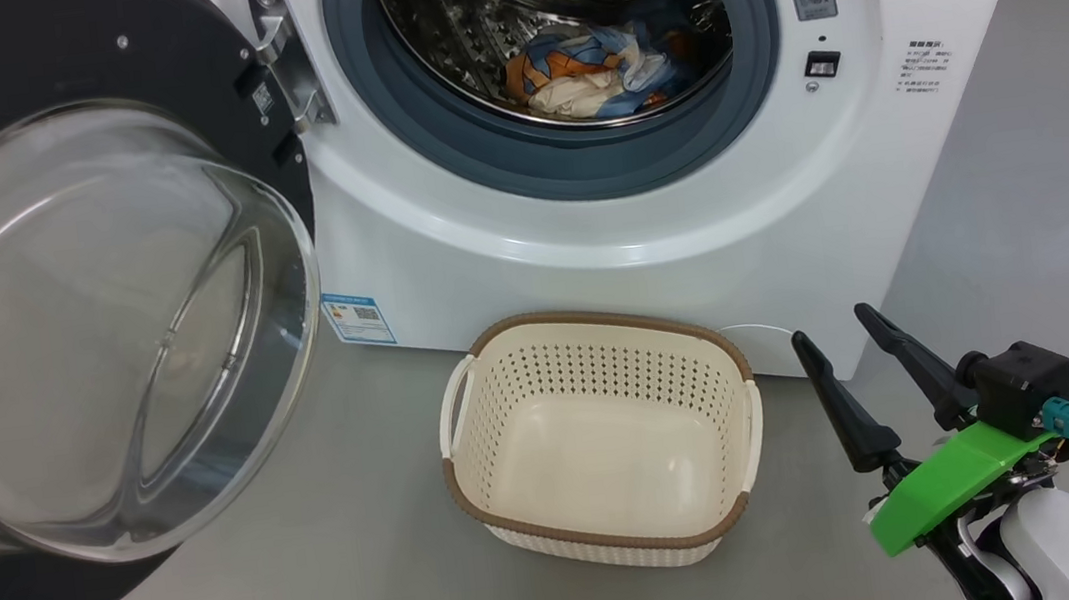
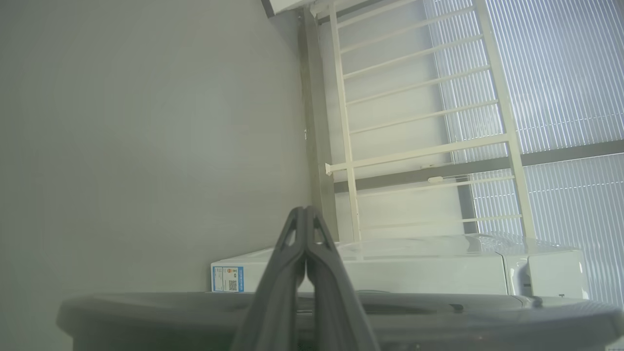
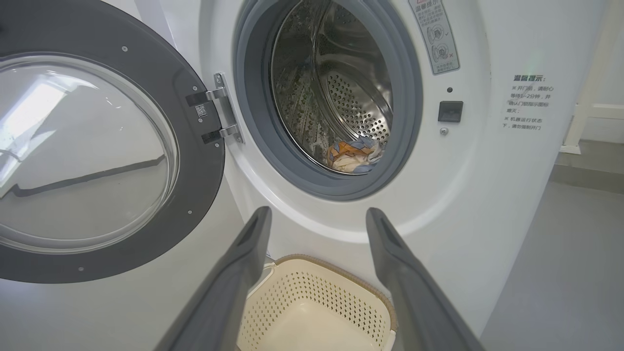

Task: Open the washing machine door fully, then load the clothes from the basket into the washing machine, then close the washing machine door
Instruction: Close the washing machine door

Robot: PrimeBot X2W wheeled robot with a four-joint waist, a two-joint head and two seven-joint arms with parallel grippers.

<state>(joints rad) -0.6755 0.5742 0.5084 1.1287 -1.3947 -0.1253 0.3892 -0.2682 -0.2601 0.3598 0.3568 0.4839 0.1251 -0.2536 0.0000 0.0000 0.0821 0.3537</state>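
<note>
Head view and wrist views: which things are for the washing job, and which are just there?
For the job: white front-loading washing machine; round black-rimmed glass door; cream perforated plastic basket; blue, orange and cream clothes.
Just there: white barred railing; ribbed window blinds.

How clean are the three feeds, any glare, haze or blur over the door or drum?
Head view: sharp, streaky glare on the washing machine door; the clothes in the drum read clearly. Left wrist view: hazy, washed out beside bright blinds; left gripper, jaws shut, looks soft. Right wrist view: crisp at the drum, bright reflection on the door glass, right gripper slightly soft.
</note>
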